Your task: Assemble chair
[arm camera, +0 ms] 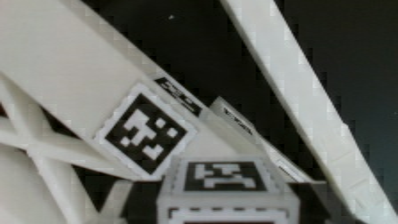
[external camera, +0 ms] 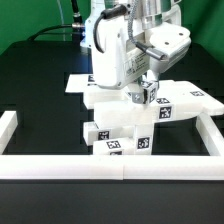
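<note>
A: Nearest the camera, along the bottom of the exterior frame?

B: The long low white rail (external camera: 110, 166), running across, with its side pieces at the left and right edges. No boxes or bins anywhere, so nothing sits inside anything.

A: And behind the rail?

B: The chair (external camera: 135, 115), lower centre of the frame, on the dark table (external camera: 35, 85). It is a stack of white blocky parts with black-and-white tags; a flat panel reaches out toward the right edge.

A: The gripper?

B: The gripper (external camera: 147, 95) is at the centre of the frame, down on top of the chair, jaws partly open around a small tagged piece (external camera: 149, 97). I cannot tell for certain that it is pinched.

A: The wrist view?

B: Close-up white bars of the chair (arm camera: 267, 60) slanting across, two tags in the lower middle. The fingers themselves I cannot make out.

A: Farthest back?

B: The white robot arm (external camera: 110, 45) at the top centre, and a flat marker board (external camera: 82, 84) at centre left, partly hidden by it.
</note>
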`<state>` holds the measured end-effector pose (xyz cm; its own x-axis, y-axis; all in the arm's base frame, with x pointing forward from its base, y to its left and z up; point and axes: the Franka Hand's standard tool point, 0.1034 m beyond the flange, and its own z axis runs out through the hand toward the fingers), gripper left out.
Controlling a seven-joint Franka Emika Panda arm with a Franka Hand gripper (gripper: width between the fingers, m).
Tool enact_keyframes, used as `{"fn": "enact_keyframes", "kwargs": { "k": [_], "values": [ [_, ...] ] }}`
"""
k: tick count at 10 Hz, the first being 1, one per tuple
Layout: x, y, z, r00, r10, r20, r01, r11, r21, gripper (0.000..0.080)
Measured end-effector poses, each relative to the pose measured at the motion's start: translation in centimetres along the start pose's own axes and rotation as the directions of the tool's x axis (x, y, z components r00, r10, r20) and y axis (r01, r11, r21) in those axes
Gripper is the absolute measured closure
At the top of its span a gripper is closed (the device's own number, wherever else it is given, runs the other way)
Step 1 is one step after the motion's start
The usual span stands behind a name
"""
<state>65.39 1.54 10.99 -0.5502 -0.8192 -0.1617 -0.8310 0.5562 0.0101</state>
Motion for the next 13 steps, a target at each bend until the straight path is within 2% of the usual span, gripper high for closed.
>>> {"fn": "enact_keyframes", "kwargs": {
  "k": [1,2,3,5,9,13],
  "values": [
    [0.0,0.02,0.03,1.0,-0.005,0.0,0.005,1.0,0.0,0.0415],
    [0.0,0.02,0.04,1.0,-0.011,-0.001,0.011,1.0,-0.001,0.0274],
    [0.01,0.03,0.04,0.999,-0.054,-0.001,0.054,0.999,-0.001,0.019],
    [0.5,0.06,-0.11,0.98,-0.201,-0.002,0.201,0.978,-0.053,0.0158],
    [0.57,-0.25,-0.19,0.856,-0.517,0.016,0.518,0.854,-0.051,0.015],
    [0.61,-0.25,-0.16,0.706,-0.708,0.028,0.708,0.705,-0.046,0.015]
  ]
}}
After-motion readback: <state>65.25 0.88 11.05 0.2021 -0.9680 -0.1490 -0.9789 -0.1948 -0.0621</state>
